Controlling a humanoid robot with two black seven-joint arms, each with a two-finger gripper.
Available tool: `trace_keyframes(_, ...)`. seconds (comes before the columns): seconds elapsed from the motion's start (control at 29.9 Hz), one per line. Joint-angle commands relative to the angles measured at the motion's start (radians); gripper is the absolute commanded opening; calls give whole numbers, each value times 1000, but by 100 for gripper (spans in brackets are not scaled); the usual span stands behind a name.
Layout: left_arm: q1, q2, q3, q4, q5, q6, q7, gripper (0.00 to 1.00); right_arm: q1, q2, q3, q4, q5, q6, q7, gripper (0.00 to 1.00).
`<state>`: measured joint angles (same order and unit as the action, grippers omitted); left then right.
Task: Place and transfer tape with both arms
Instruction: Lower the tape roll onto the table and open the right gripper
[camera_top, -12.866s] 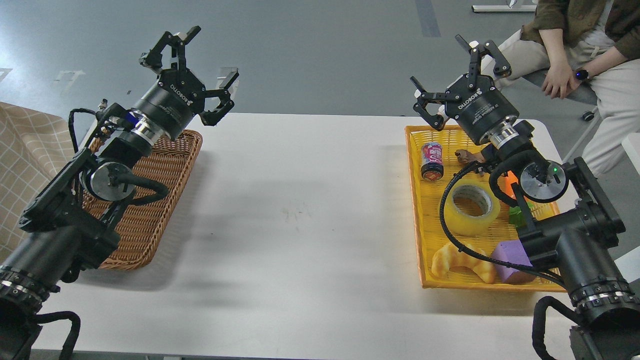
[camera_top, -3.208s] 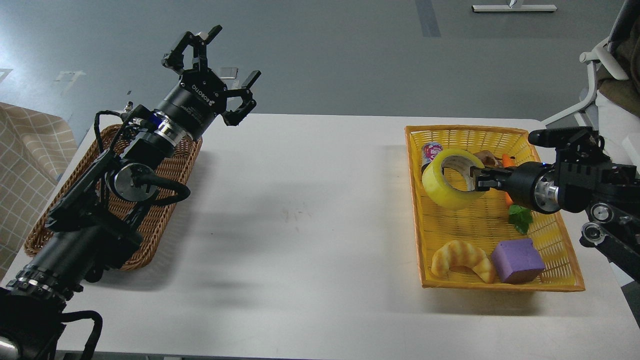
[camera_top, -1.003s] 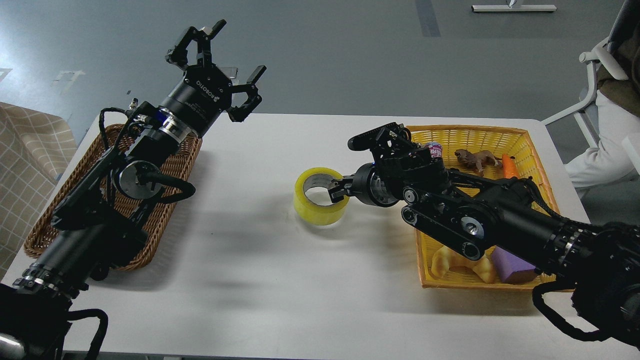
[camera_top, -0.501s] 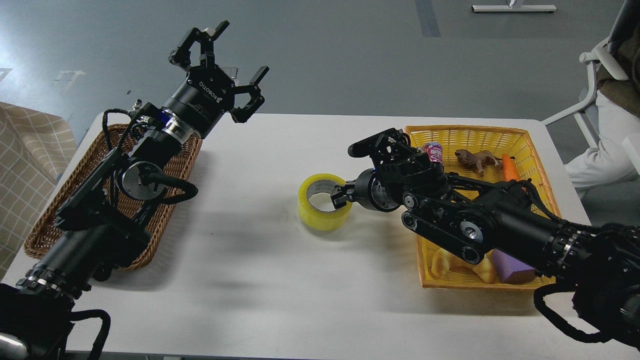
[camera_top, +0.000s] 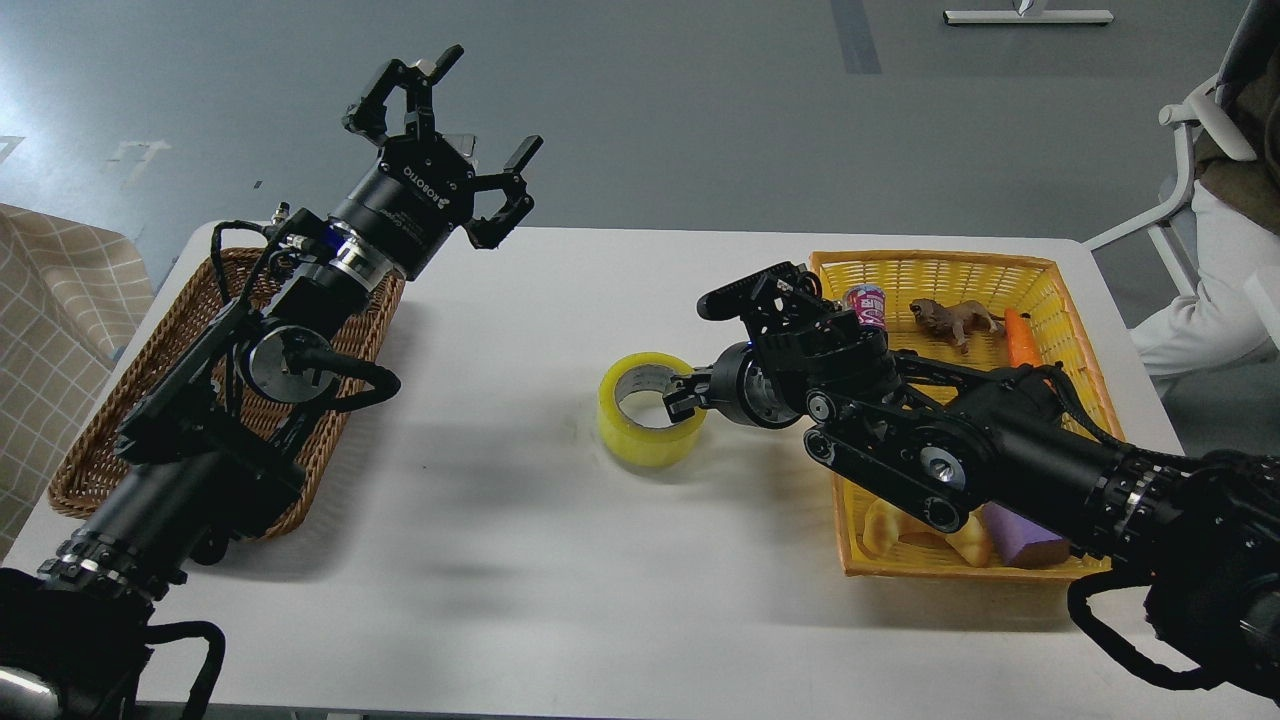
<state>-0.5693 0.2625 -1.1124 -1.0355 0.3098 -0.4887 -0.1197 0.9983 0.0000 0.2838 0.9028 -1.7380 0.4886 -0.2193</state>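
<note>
The yellow tape roll (camera_top: 640, 432) lies flat on the white table (camera_top: 560, 560), near its middle. My right gripper (camera_top: 682, 397) reaches in from the right and is shut on the roll's right wall, one finger inside the core. My left gripper (camera_top: 455, 130) is open and empty, raised above the table's far left, past the wicker basket (camera_top: 130, 400). It is well apart from the tape.
A yellow plastic basket (camera_top: 1040, 300) at the right holds a can (camera_top: 867, 305), a toy animal (camera_top: 952, 318), a carrot (camera_top: 1020, 338), a croissant toy (camera_top: 890, 525) and a purple block (camera_top: 1025, 540). The brown wicker basket lies under my left arm. A seated person (camera_top: 1225, 260) is at the far right.
My right gripper has carried the tape to the left, out of the yellow basket; it now rests on the table. My left gripper has drifted a little to the right.
</note>
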Motion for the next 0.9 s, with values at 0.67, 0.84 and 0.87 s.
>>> trace_keyframes(0.67,-4,0,-1,0,0,0,0,98,-3,0,1,-9,6,0,-2,51)
trace_keyframes(0.84,-6,1,-1,0,0,0,0,98,-10,0,5,1,11,0,-2,76)
trace_keyframes(0.87,-6,1,-1,0,0,0,0,98,-10,0,8,1,11,0,-2,85)
